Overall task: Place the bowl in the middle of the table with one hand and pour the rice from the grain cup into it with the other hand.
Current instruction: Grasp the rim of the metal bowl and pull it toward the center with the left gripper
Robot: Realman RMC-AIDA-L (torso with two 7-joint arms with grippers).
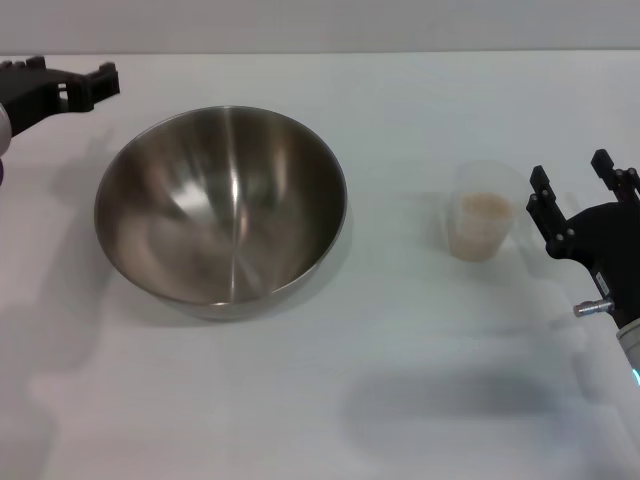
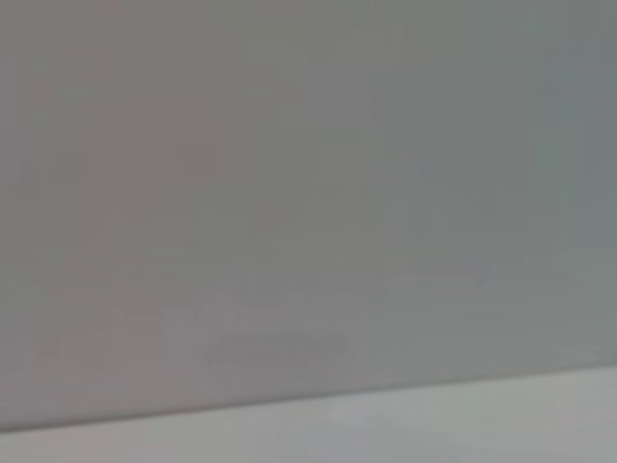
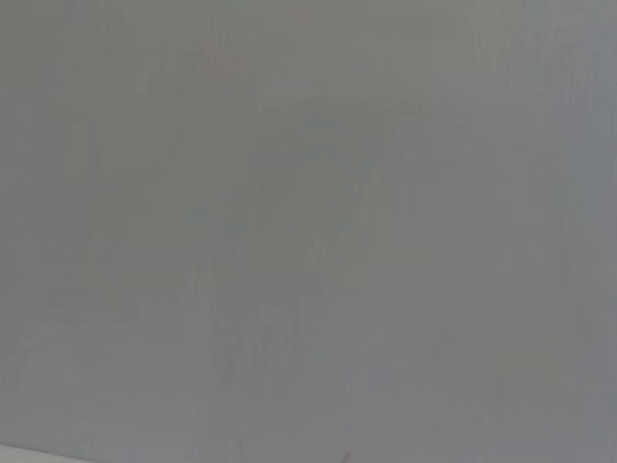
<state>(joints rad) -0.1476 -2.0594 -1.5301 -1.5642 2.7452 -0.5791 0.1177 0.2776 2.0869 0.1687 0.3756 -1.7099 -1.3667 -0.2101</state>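
Note:
The steel bowl (image 1: 222,210) stands empty and upright on the white table (image 1: 400,400), left of centre. To its right is the clear grain cup (image 1: 483,222), upright, with pale rice (image 1: 484,208) inside. My left gripper (image 1: 72,82) hovers at the far left, just beyond the bowl's rim, open and holding nothing. My right gripper (image 1: 570,166) is just right of the cup, open, not touching it. Both wrist views show only plain pale surface.
A bare stretch of tabletop lies between bowl and cup and along the near side. The table's far edge (image 1: 400,50) runs across the top of the head view.

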